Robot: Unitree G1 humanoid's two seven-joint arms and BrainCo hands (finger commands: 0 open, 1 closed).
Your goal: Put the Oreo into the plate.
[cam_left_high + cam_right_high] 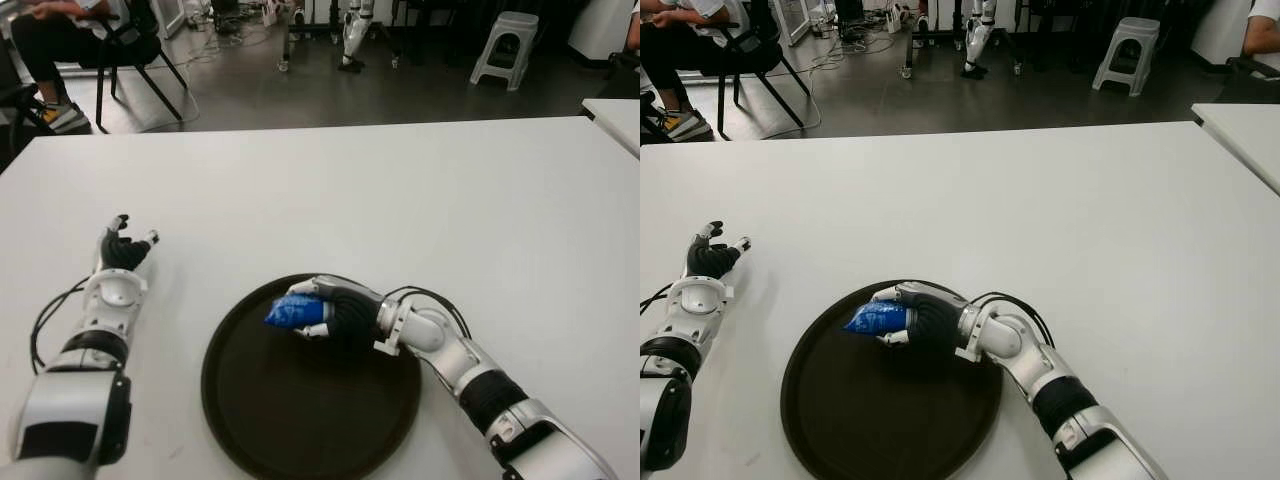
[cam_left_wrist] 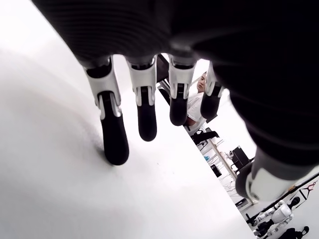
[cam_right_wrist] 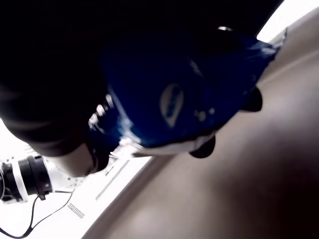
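**Oreo pack held over the plate, upper left quarter**

My right hand is clenched around the Oreo pack; its fingers wrap the blue wrapper from above, and the free end of the pack points toward 9 o'clock; my own wrist view confirms the grip, the blue wrapper filling the palm with the dark plate surface just below it; whether the pack touches the plate cannot be told. Hand and pack sit over the plate at about 11 o'clock from its centre, inside the rim; my forearm crosses the rim at about 2 o'clock.

The plate is round, dark brown, with a low raised edge; it lies on the white table near the front edge.

My left hand shows at 9 o'clock from the plate, well apart from it; its fingers hang loosely extended above the table and grasp nothing.

Beyond the table's far edge, at 12 o'clock, grey floor; a white stool at about 1 o'clock; a seated person on a black chair at 11 o'clock.
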